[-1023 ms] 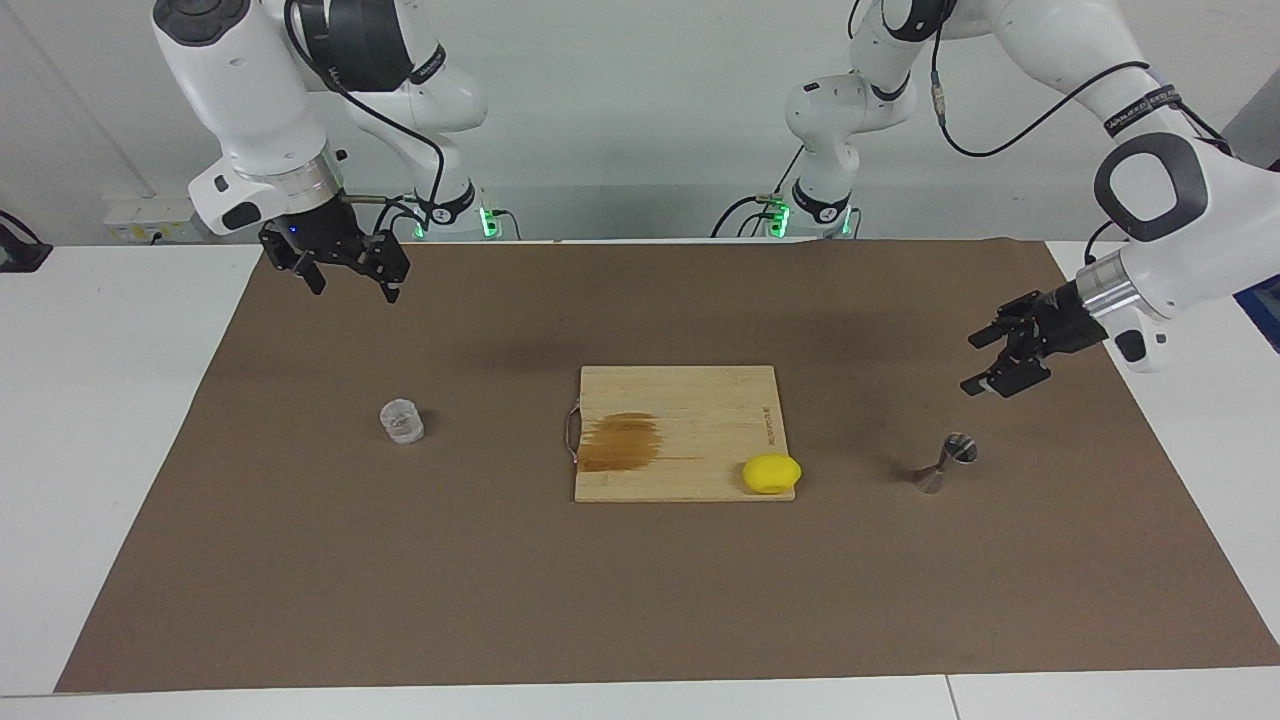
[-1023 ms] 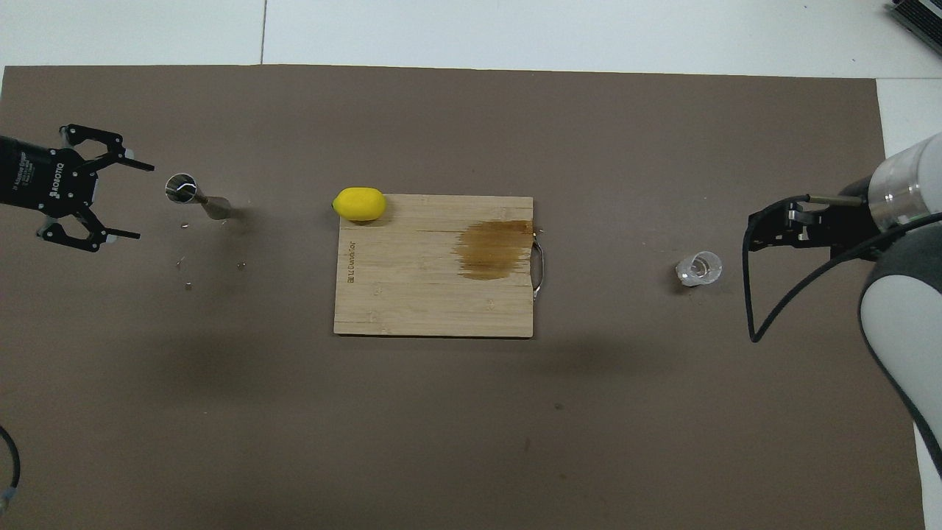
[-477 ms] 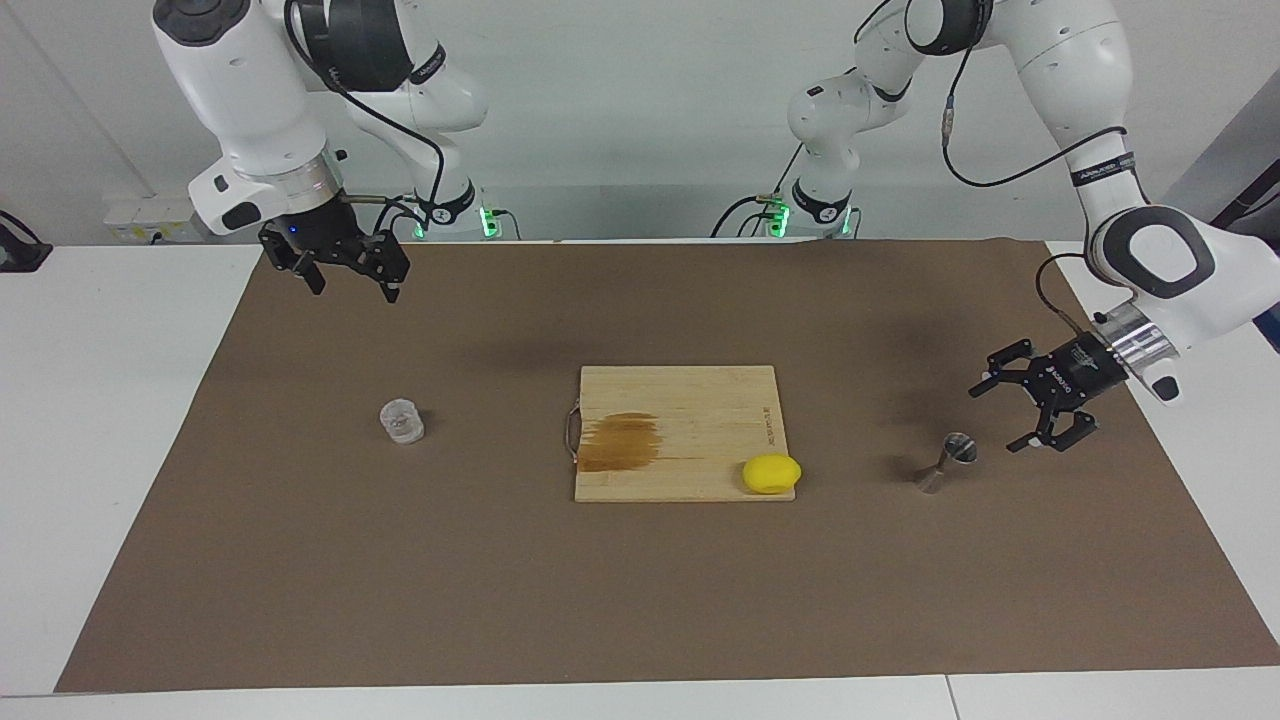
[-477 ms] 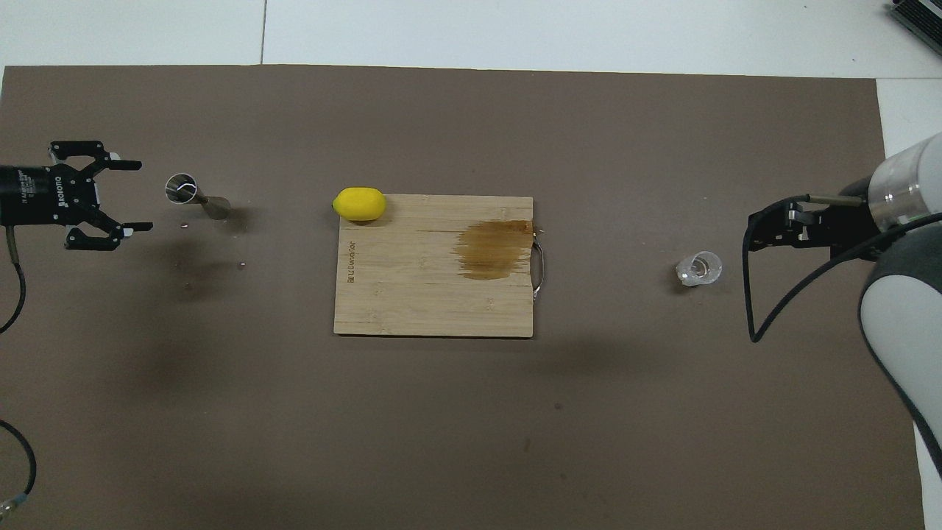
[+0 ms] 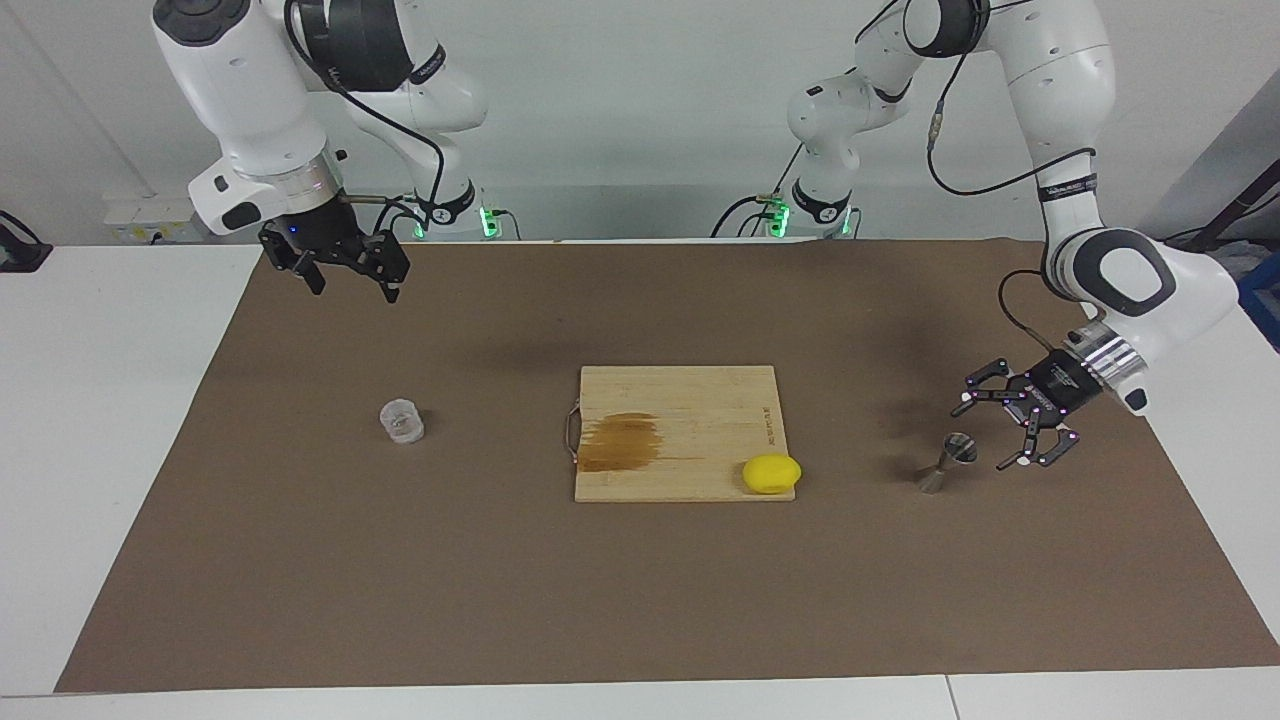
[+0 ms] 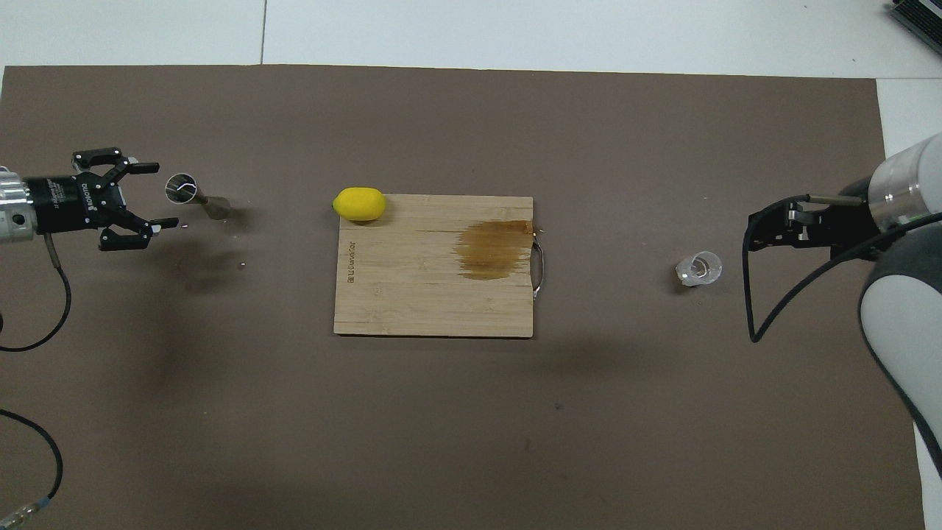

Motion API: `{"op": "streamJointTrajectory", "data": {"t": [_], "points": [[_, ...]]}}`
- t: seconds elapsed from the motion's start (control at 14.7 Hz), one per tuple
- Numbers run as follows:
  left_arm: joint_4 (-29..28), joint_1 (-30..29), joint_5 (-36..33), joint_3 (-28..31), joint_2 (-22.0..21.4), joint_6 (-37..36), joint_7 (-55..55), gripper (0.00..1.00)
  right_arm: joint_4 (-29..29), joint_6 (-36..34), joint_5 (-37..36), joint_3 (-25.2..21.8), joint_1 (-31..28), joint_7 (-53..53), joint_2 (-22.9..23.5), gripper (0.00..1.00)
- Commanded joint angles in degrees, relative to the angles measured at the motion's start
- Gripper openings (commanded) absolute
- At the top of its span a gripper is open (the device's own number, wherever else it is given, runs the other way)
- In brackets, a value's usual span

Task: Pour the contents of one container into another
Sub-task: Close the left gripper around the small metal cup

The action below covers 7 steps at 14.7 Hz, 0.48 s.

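Right gripper (overhead, its arm hides the fingertips) hangs spread and empty above the mat. Left gripper, fingers wide and holding nothing, sits beside the upright steel jigger; the clear cup stands apart.

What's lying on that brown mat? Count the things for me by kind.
Clear cup: 1
Steel jigger: 1
Wooden cutting board: 1
Yellow lemon: 1
Total: 4 things
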<state>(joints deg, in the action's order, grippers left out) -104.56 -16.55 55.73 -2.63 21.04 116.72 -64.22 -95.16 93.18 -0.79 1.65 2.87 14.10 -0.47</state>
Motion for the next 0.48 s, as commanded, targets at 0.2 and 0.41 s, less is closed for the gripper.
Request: {"op": "streamJointTrajectory", "data": {"t": [0.2, 0.41], "points": [[-2.4, 1.3, 2.1, 0.3, -0.9, 2.2, 0.1, 1.00, -0.6, 0.1, 0.1, 0.1, -0.4, 0.0, -0.8, 1.00], [-2.6, 2.1, 3.2, 0.3, -0.9, 3.3, 0.1, 1.00, -0.6, 0.1, 0.1, 0.1, -0.4, 0.0, -0.8, 1.00]]}}
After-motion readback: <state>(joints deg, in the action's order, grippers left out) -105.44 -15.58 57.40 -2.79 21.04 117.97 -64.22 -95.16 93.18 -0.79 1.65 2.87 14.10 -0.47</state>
